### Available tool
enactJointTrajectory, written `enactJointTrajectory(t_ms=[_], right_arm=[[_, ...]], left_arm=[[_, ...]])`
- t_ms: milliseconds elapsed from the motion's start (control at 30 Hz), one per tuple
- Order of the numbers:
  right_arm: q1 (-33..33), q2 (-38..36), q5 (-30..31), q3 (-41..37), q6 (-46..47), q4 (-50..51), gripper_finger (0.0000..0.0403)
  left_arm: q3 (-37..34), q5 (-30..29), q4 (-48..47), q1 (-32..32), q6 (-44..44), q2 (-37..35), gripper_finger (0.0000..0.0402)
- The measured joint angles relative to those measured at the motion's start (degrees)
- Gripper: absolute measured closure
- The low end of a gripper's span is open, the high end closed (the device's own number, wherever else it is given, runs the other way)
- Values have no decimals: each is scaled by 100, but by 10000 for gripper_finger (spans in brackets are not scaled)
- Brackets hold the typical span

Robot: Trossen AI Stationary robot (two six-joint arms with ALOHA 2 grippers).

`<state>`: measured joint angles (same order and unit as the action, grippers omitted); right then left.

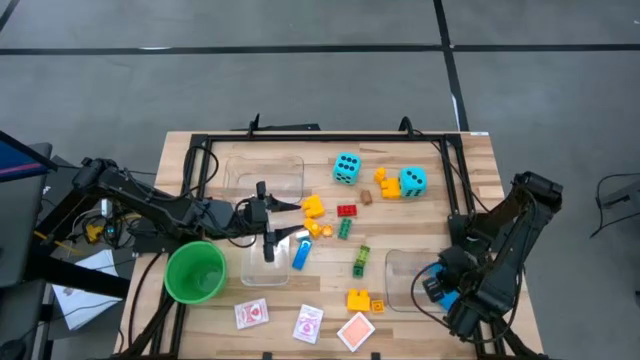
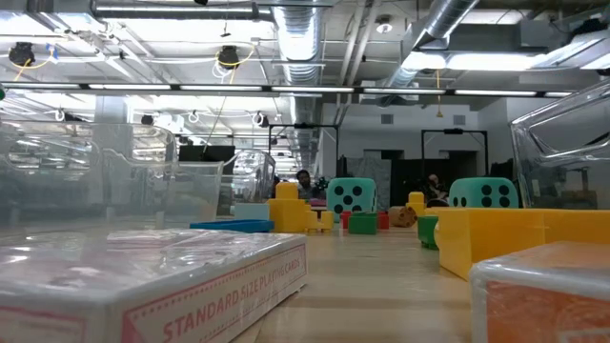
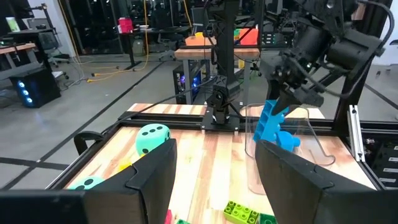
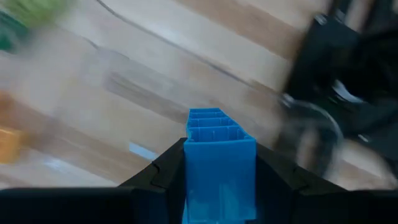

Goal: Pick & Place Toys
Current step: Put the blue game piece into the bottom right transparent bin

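Observation:
My right gripper is shut on a blue brick over the clear bin at the table's right. In the left wrist view the brick hangs at that bin's rim. My left gripper stands open and level over the left clear bin, nothing between its fingers. Two cyan dice rest on the far part of the table. Small yellow, red, green and orange bricks and another blue brick lie mid-table. Three playing-card packs lie along the near edge. My right gripper pinches the blue brick between its two fingers, one on each of two opposite sides. The fingers slant steeply down from above. The brick is lifted clear and hangs tilted below the fingers, its open studded end pointing away from the wrist.
A green cup stands near the left front, beside the left bin. A black frame runs round the work area. Bricks are scattered between the two bins; a yellow and an orange brick lie just left of the right bin.

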<state>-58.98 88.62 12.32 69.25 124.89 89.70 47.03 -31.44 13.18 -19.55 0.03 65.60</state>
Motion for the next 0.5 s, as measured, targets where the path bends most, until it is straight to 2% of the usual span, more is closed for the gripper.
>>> enactJointTrajectory(t_ms=[100,500], right_arm=[[-2,152,-316,-4,-113,25,269],[-164,166,-468,-4,-167,32,268]], left_arm=[[0,-2,10,0,4,0,189],[0,0,12,0,13,0,189]])
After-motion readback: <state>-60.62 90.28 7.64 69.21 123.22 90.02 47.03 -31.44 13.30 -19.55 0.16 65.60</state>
